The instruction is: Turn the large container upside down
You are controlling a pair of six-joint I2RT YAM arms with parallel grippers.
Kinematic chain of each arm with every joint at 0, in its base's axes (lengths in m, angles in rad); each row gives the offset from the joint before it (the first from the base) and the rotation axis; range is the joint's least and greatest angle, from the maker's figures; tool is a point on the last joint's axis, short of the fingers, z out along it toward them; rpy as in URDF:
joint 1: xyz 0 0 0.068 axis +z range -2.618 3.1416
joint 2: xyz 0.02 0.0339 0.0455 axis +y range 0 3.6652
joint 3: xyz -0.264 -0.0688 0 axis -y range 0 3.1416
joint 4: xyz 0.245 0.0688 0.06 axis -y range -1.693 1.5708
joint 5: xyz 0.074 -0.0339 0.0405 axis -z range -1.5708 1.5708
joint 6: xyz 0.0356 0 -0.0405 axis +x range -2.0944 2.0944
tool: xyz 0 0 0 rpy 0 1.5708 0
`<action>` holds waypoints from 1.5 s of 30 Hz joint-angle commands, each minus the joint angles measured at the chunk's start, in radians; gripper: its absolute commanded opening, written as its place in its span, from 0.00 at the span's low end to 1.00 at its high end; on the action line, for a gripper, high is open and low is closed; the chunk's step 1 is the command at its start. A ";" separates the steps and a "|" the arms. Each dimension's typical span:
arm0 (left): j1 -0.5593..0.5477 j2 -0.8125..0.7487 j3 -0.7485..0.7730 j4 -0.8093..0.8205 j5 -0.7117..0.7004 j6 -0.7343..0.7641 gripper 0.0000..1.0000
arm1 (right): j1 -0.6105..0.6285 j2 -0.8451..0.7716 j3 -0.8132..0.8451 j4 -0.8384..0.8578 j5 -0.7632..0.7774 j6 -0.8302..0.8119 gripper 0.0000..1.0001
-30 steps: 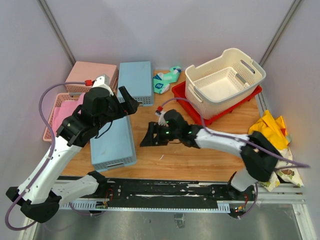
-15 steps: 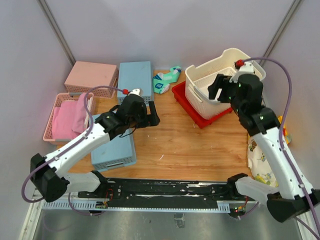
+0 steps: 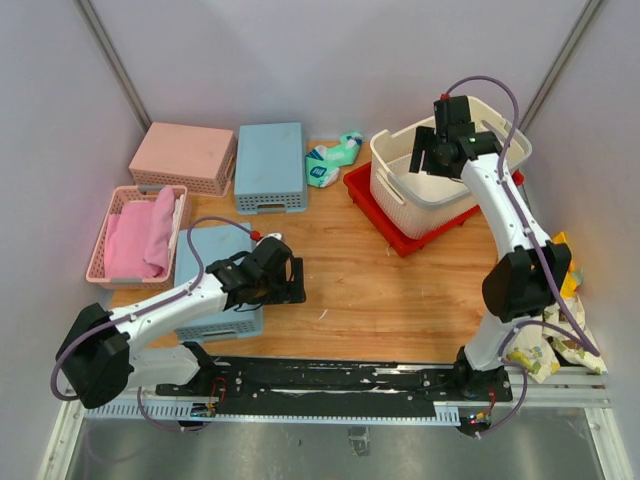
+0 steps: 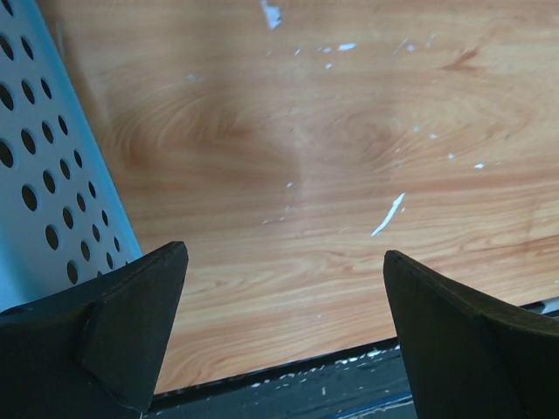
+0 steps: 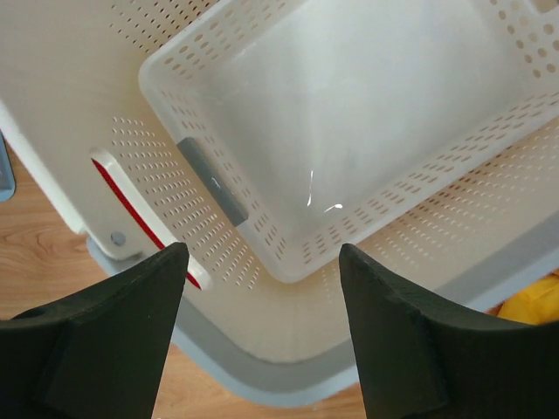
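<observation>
Cream perforated plastic with rounded corners, the large laundry-style basket point(image 3: 405, 200) stands open side up at about 1 o'clock on the wooden table point(image 3: 370, 290). It rests on a flat red tray point(image 3: 405, 240), whose corner juts out from under it toward 7 o'clock.

In the right wrist view we see a smaller white perforated basket point(image 5: 349, 113) nested inside the large laundry-style basket point(image 5: 437, 218). A red sliver shows through 1 cut-out handle point(image 5: 131, 188) on the cream wall.

The right gripper point(image 3: 432, 158) hangs over the basket's mouth, toward its 8 o'clock rim. Its 2 black fingers point(image 5: 96, 340) are spread wide, and between them the right gripper point(image 5: 260, 262) frames only the 2 nested baskets. We cannot tell whether a fingertip touches any rim.

The left gripper point(image 3: 290, 283) sits low at about 7 o'clock on the table, well apart from the basket. Its jaws are also wide apart, with only scuffed wood between the fingertips of the left gripper point(image 4: 284, 262). A light-blue perforated plastic crate point(image 4: 44, 175) lies just beside its left finger, and that crate point(image 3: 215, 285) lies partly under the left arm.

At 11 o'clock stands a second light-blue crate point(image 3: 270, 165), and a pink closed crate point(image 3: 185, 155) lies further toward 10 o'clock. A pink open basket holding pink cloth point(image 3: 140, 235) is at 9 o'clock. A green-and-white pouch point(image 3: 333, 160) lies at 12 o'clock, and yellow cloth point(image 3: 553, 262) is bunched at 3 o'clock.
</observation>
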 commanded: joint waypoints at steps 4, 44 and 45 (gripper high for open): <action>-0.007 -0.059 -0.002 -0.112 -0.087 -0.008 0.99 | -0.038 0.224 0.279 -0.148 -0.035 0.078 0.71; -0.007 0.049 0.264 0.000 -0.023 0.202 0.99 | -0.082 0.479 0.383 -0.284 -0.581 -0.404 0.68; -0.008 0.050 0.266 0.001 -0.023 0.198 0.99 | -0.082 0.487 0.387 -0.302 -0.574 -0.424 0.68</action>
